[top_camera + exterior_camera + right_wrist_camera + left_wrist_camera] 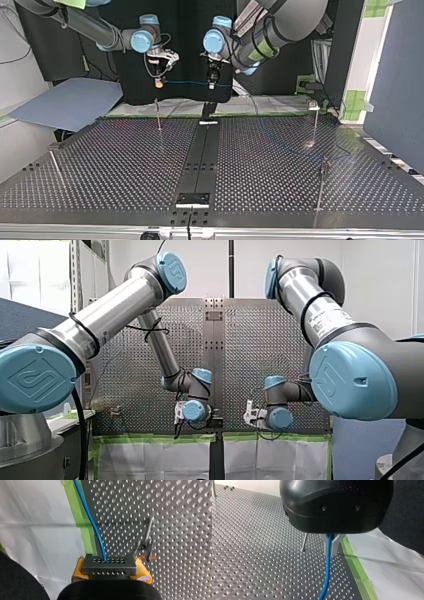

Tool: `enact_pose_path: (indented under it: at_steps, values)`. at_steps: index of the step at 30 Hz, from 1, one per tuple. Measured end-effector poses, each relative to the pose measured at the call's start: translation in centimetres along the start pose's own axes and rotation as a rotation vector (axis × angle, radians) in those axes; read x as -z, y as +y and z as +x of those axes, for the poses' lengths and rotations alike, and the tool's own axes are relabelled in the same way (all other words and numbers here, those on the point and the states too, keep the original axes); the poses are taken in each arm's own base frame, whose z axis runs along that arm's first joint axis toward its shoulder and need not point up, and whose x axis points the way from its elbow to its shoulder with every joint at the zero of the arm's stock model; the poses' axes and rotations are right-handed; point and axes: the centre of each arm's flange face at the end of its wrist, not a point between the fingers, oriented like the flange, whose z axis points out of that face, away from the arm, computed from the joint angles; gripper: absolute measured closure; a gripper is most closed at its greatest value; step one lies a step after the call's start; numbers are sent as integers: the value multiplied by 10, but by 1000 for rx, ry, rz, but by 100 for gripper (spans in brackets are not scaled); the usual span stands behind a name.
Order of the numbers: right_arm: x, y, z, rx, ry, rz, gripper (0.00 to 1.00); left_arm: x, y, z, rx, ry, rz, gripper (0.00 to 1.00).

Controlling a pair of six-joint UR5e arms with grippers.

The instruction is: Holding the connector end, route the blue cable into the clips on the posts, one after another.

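- A dark perforated table (125, 165) fills the top view, edged on its far side by green tape (355, 570) and a white sheet (392, 562)
- My right gripper (110, 570) is clenched on the black connector (109, 563), with its yellow pads (78, 569) pressing on either side; the gripper's body hides the connector's lower part
- The blue cable (91, 521) leaves the connector and, in the top view, runs level through the air to my left gripper (331, 543), above the table's far edge
- My left gripper's pale fingers (335, 546) grasp the cable; its black housing covers most of them
- Past those fingers the cable is cut off at the left wrist view's edge, and its run over the table is faint
- A thin post (304, 542) stands near the left fingers, its top hidden
- A clip (148, 540) near the connector is blurred
- In the front view both grippers are too small to read
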Motion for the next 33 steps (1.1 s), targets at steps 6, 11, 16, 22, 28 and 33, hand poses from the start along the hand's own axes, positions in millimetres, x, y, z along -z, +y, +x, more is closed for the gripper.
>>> enact_pose_path:
  at_steps: [6,11,16,22,28,33]
  values:
    - [-1,15,1,-9,13,-13,100,4,-8,1,14,-7,17,100]
    - [-4,25,3,-16,16,-17,100,8,-16,12,23,4,41,100]
    - [-8,34,5,-20,20,-11,100,7,-32,28,26,10,56,100]
    - [-9,41,6,-13,23,-15,100,10,-58,46,42,13,63,100]
    - [-8,50,6,-14,24,-18,100,17,-81,67,20,42,68,100]
    - [-6,59,5,-10,19,-22,100,12,-95,64,31,21,60,100]
